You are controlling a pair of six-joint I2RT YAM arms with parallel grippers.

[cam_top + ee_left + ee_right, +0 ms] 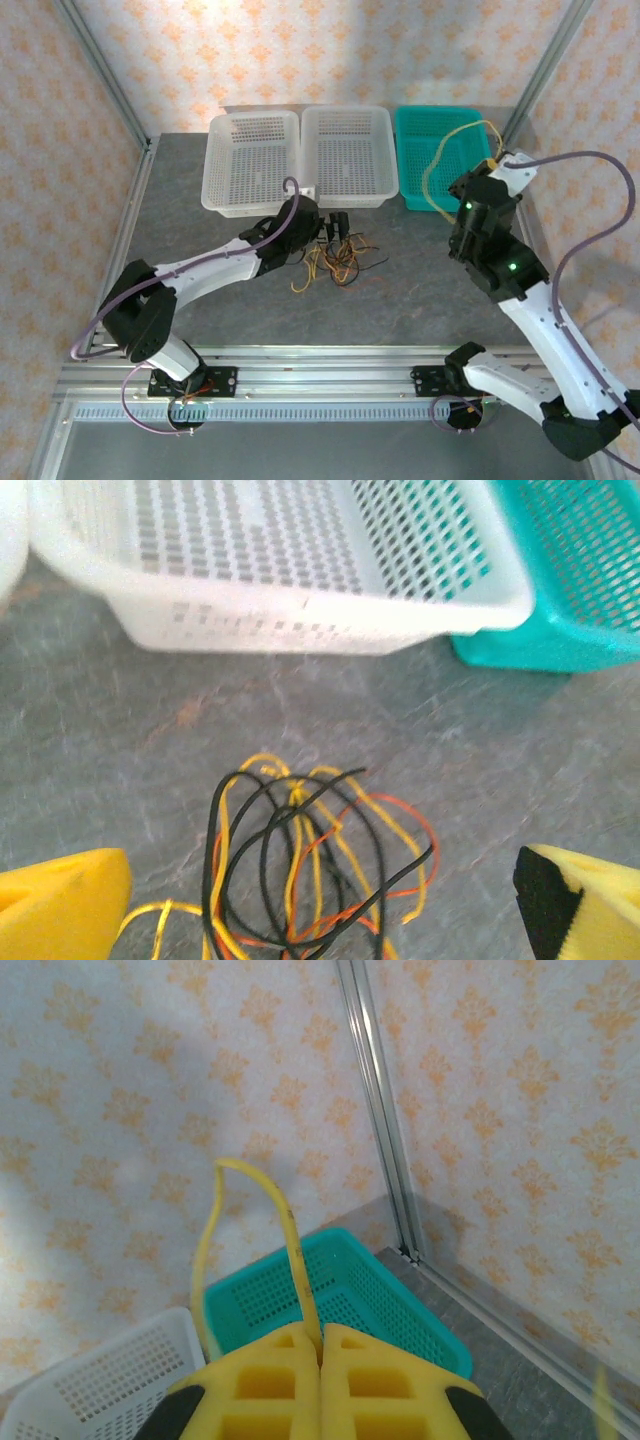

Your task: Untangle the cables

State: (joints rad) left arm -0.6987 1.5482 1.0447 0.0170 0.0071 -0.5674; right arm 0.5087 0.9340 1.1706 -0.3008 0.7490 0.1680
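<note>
The left tool (320, 905) is hovering spread wide and grasping nothing, with its fingers flanking the tangle of cables (310, 865). The tangle is lying on the table (120, 740), a little in front of the white basket (300, 570). The right tool (320, 1360) is clenching a single yellow cable (292, 1235) and holding it raised over the teal basket (440, 150), well apart from the tangle.

The black, yellow and reddish wires are looking thin, light and springy. A tug on one strand is likely dragging the whole knot across the smooth table. An outer loop or a free end is probably offering the safest hold.

The basket wall is bounding the far side. Bare table is lying open toward the arm bases and to the right of the tangle.
</note>
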